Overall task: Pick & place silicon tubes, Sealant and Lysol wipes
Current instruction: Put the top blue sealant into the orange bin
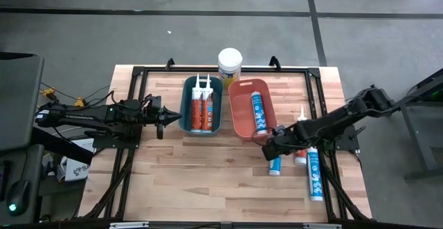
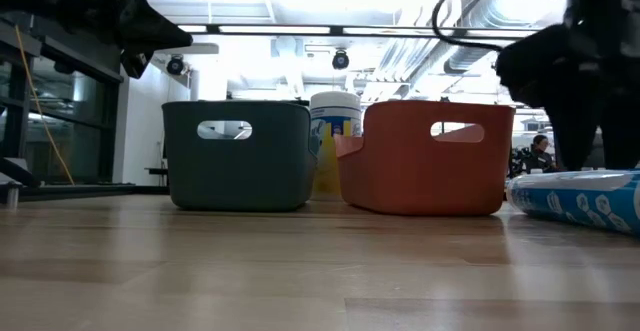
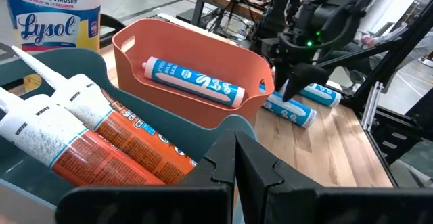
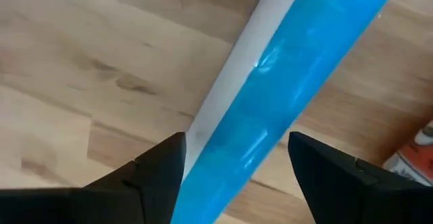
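The Lysol wipes canister, white lid and yellow label, stands upright behind the two bins. Two orange-and-white tubes lie in the teal bin. One blue tube lies in the orange bin. My right gripper is open, pointing down over a blue tube that lies on the table, one finger on each side of it; I cannot tell whether they touch it. My left gripper is shut and empty, just left of the teal bin, above the table.
An orange-and-white tube and another blue tube lie on the table right of my right gripper. A black frame runs around the wooden table's edges. Bare wood lies toward the near edge.
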`<state>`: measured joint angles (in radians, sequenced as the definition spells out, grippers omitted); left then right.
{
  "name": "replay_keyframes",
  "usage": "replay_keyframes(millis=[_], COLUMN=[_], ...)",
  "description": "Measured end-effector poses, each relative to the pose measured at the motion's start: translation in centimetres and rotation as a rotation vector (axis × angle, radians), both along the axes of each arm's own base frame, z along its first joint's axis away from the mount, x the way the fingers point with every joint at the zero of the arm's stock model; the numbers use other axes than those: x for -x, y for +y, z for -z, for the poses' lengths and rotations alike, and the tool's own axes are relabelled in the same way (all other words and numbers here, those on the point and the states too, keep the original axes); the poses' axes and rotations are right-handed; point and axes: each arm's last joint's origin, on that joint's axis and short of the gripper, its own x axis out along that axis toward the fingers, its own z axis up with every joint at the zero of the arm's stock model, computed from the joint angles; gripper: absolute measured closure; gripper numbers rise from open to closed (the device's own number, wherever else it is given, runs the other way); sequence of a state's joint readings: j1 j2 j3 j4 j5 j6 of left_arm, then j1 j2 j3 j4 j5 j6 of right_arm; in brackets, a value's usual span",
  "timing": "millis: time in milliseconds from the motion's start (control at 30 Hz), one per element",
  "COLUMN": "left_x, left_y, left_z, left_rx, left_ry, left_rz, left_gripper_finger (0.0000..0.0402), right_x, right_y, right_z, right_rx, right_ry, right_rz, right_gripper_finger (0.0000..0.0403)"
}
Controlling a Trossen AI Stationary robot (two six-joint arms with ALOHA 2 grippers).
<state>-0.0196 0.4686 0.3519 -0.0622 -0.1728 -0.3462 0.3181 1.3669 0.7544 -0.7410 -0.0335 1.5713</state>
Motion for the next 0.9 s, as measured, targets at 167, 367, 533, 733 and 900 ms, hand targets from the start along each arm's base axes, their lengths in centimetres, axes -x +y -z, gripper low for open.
replay_keyframes(millis=[167,367,533,733,900], left_x=[0.0,0.0,0.0,0.0,0.0], left_y=[0.0,0.0,0.0,0.0,0.0], left_z=[0.0,0.0,0.0,0.0,0.0], left_rx=[0.0,0.0,0.0,0.0,0.0], left_ry=[0.0,0.0,0.0,0.0,0.0], left_rz=[0.0,0.0,0.0,0.0,0.0], left_gripper_finger=[0.0401,0.0401,0.0401,0.0401,0.0401], right_x=[-0.5,-0.9,-1.0,-1.0,-0.8], right_y=[-0.5,-0.9,-0.9,-0.7,-0.1], right_z=[0.7,1.2,1.6,2.0,2.1], right_rx=[0.018,0.061,0.092,0.085,0.047], right_ry=[0.022,0.028,0.044,0.064,0.081], right_rz=[0.005,0.02,0.027,0.024,0.011], right_gripper_finger=[0.0145,0.0143,0.0143,0.0143,0.0143])
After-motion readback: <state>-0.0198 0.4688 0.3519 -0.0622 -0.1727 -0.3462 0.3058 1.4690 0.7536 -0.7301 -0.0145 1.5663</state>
